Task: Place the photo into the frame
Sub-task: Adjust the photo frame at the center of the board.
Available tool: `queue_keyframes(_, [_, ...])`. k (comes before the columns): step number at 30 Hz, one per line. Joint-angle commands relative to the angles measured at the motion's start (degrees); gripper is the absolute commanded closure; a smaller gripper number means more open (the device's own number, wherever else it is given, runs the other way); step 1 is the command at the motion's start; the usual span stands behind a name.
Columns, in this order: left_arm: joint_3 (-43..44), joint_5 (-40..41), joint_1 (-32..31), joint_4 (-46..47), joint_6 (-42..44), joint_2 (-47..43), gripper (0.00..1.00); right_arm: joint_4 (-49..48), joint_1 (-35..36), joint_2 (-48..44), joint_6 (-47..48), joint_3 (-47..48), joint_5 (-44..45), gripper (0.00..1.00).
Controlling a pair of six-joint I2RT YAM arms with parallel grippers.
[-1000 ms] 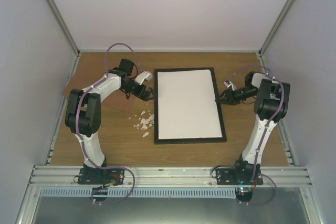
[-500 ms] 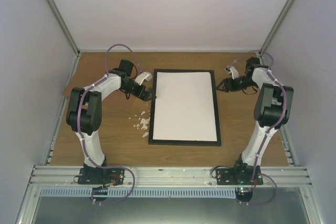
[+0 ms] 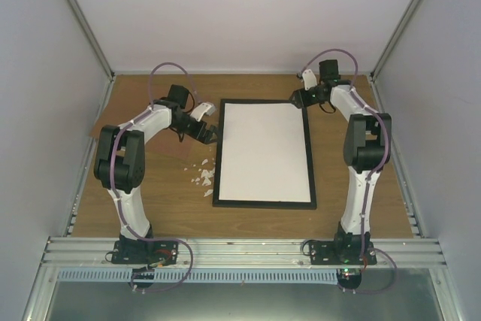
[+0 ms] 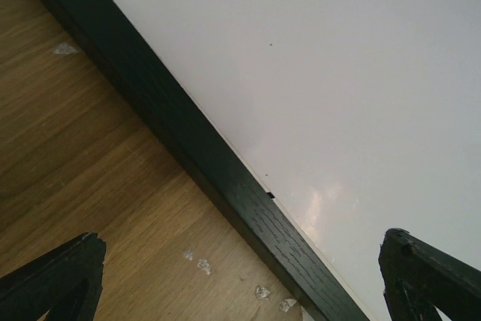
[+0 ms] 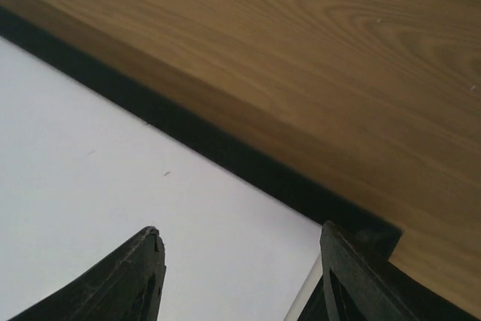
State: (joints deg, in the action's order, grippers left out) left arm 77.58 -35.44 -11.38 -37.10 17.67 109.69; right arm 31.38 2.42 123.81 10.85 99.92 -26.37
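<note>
The left gripper (image 4: 242, 242) hangs with its jaws spread wide and holding nothing. They straddle the left long rail of the frame (image 3: 263, 204): bare table (image 3: 361, 208) lies under one finger, and a white sheet (image 3: 264, 152) filling the frame lies under the other. The frame lies flat, with its long axis running straight away from the arm bases. No sunflower print shows, and I cannot tell whether the white sheet is the photo face down. The right gripper (image 5: 240, 228) hovers at the frame's far right corner, so the frame stretches from it back toward its own base. Its jaws are partly apart, with nothing between them. Both arms are at the frame. As I judge it, the right one sits better for lifting a corner of the sheet.
</note>
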Motion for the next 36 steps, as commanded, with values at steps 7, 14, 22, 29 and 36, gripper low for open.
queue_keyframes(7, [0.4,-0.4,1.1,0.0,0.8,-1.7,0.01,-2.5,0.8,9.6,-1.0,10.0,11.4,0.41])
queue_keyframes(14, [1.0,-0.4,1.4,-0.1,0.8,-1.1,0.01,-2.2,1.8,11.6,0.1,10.5,11.6,0.41])
queue_keyframes(22, [1.1,-0.5,1.7,-0.1,0.7,-0.7,0.01,-0.8,1.9,12.2,1.5,9.5,12.5,0.41])
queue_keyframes(29, [1.2,-0.6,2.0,0.1,0.7,-0.3,0.01,-0.3,1.9,8.8,3.0,5.0,12.5,0.41])
queue_keyframes(36, [1.3,-1.1,2.1,0.3,0.5,0.0,0.01,-0.6,1.9,4.7,3.2,-0.1,12.8,0.41])
